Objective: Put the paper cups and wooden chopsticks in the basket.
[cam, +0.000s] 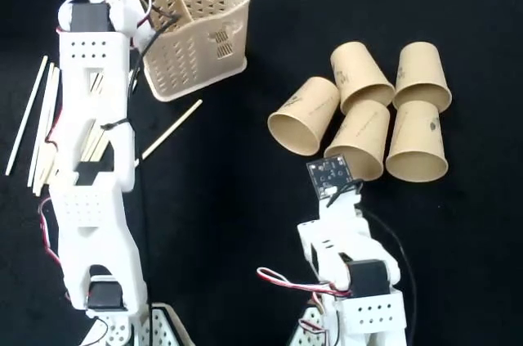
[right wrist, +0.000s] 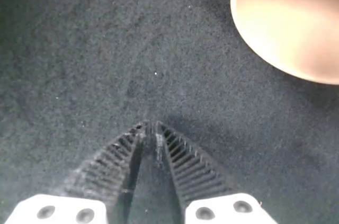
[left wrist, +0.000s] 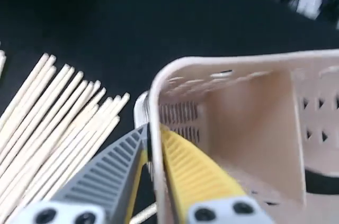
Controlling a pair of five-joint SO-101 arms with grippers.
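The beige plastic basket (cam: 200,27) stands tilted at the back left. My left gripper (cam: 145,29) is shut on the rim at its left end. In the left wrist view the grey and yellow fingers (left wrist: 151,131) pinch the basket wall (left wrist: 249,118), one outside and one inside. A pile of wooden chopsticks (cam: 41,125) (left wrist: 58,118) lies left of that arm, and a single chopstick (cam: 172,129) lies in front of the basket. Several paper cups (cam: 359,140) lie on their sides at the right. My right gripper (right wrist: 151,128) is shut and empty over the black cloth, just short of a cup's mouth (right wrist: 288,23).
The black cloth (cam: 229,199) covers the table, with open room between the two arms. The left arm's white links (cam: 90,158) stretch over part of the chopstick pile. The right arm's wrist (cam: 331,176) sits just in front of the cups. Cables lie along the table's back edge.
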